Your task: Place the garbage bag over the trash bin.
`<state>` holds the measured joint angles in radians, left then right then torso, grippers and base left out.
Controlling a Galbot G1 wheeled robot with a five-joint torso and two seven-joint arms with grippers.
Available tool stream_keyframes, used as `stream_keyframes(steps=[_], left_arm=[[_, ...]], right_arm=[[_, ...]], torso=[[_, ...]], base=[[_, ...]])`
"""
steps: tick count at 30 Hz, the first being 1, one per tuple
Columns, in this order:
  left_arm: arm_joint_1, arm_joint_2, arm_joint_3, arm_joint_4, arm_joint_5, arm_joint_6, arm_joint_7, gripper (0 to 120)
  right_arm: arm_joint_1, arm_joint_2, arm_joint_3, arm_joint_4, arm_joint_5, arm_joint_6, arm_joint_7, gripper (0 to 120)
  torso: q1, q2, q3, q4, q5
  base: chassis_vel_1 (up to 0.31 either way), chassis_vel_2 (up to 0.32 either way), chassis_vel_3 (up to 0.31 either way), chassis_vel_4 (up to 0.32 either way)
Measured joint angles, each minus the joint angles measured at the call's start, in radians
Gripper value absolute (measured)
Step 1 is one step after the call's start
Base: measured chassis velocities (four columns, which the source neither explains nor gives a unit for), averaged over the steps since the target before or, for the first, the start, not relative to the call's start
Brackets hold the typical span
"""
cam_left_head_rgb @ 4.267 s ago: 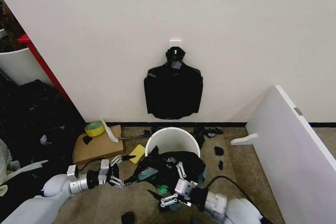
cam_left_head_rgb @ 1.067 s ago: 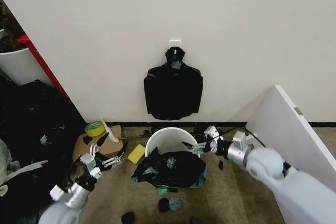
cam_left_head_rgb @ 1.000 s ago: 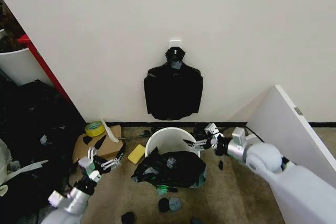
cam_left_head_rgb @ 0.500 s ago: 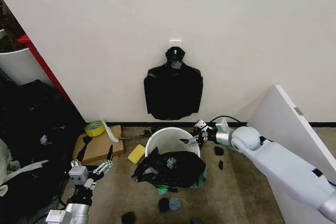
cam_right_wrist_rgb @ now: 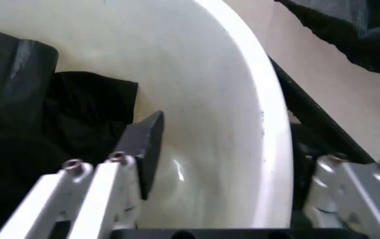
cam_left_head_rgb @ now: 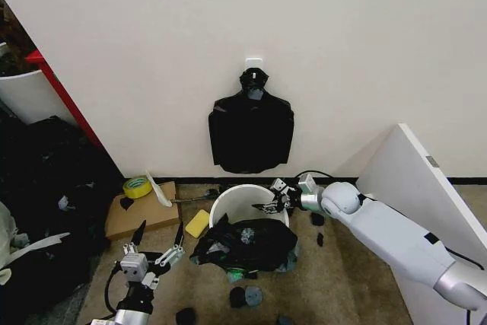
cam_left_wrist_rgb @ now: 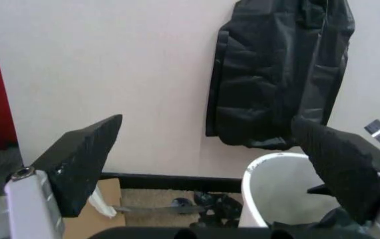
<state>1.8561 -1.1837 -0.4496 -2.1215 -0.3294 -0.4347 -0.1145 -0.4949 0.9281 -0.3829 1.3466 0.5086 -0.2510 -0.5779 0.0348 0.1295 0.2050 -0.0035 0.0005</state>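
The round white plastic trash bin [cam_left_head_rgb: 245, 202] stands on the brown carpeted floor [cam_left_head_rgb: 342, 264] close to the far white wall, smooth-walled and bucket-shaped, with its far rim bare. The thin, glossy black plastic garbage bag [cam_left_head_rgb: 247, 245] lies crumpled and crinkly over the near edge of the bin and spills onto the floor in front of it, so the mouth is only partly covered.

The right gripper [cam_left_head_rgb: 272, 197] reaches in from the right to the far right part of the rim; its fingers stand apart, one black-padded finger [cam_right_wrist_rgb: 146, 147] inside the white wall and the other outside, straddling the rim without clamping anything. The left gripper [cam_left_head_rgb: 158, 243] is raised well above the floor to the left of the bin, its two black wedge-shaped fingers spread wide and empty.

On the wall above the bin a flat, shirt-shaped bundle of black bags [cam_left_head_rgb: 251, 131] hangs from a small white hook. To the left lie a brown cardboard piece [cam_left_head_rgb: 137, 215], a yellow tape roll [cam_left_head_rgb: 137, 186] and a yellow sponge [cam_left_head_rgb: 198, 224]. No legible writing or labels can be made out.
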Motion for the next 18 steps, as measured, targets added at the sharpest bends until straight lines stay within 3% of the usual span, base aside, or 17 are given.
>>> stream_keyframes(steps=[11,18], left_arm=[[-0.011,0.009,0.002,-0.008,-0.022,0.014,0.001,100],[-0.012,0.011,0.005,-0.011,-0.033,0.016,0.000,100]], right_arm=[[-0.011,-0.006,0.006,0.012,0.010,-0.003,0.024,10],[-0.046,-0.015,0.031,0.053,0.054,-0.044,0.115,3]], torso=[[0.000,0.000,0.000,0.0003,0.0003],[0.000,0.000,0.000,0.0002,0.0000]], base=[[0.000,0.000,0.000,0.000],[0.000,0.000,0.000,0.000]])
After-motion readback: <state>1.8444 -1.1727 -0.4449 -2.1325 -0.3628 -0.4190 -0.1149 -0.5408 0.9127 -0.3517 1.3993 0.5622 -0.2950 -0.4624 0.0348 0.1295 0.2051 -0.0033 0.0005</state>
